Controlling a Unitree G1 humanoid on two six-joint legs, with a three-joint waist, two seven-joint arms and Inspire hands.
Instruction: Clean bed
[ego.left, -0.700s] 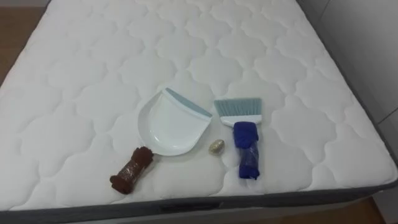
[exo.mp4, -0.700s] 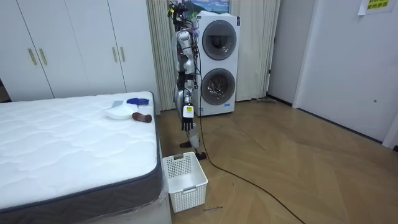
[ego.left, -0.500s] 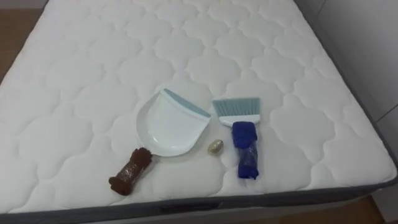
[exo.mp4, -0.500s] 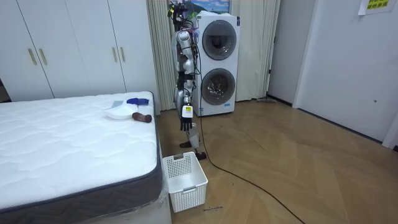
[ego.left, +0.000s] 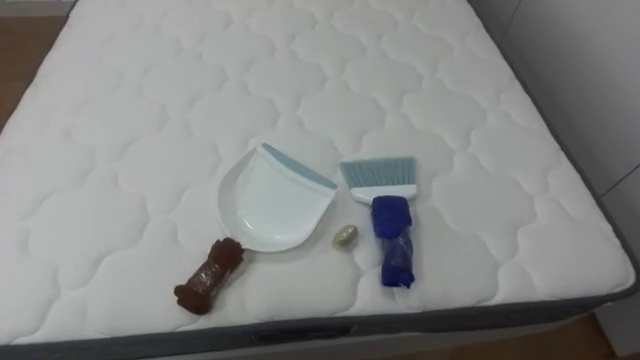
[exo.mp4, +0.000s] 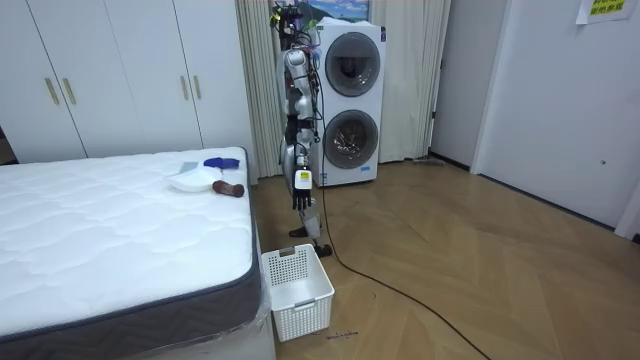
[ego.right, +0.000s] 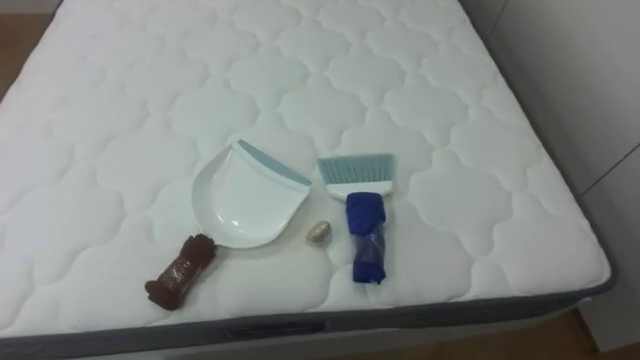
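Observation:
On the white quilted mattress (ego.left: 130, 120), near its front edge, lies a white dustpan (ego.left: 268, 198) with a pale blue lip and a brown handle (ego.left: 210, 277). To its right lies a hand brush (ego.left: 392, 240) with a blue handle and teal bristles pointing away from me. A small beige scrap (ego.left: 345, 236) sits between the pan and the brush. In the room view I stand upright at the bed's side by that corner, with my left hand (exo.mp4: 300, 195) hanging beside my leg, away from the bed.
A white slatted basket (exo.mp4: 296, 288) stands on the wooden floor by the bed's corner. Stacked washing machines (exo.mp4: 350, 100) are behind me, and white wardrobes (exo.mp4: 110, 80) line the far wall. A pale wall (ego.left: 590, 90) runs along the mattress's right side.
The eye view has shifted slightly, so the camera has moved. The dustpan, brush and scrap lie where they were.

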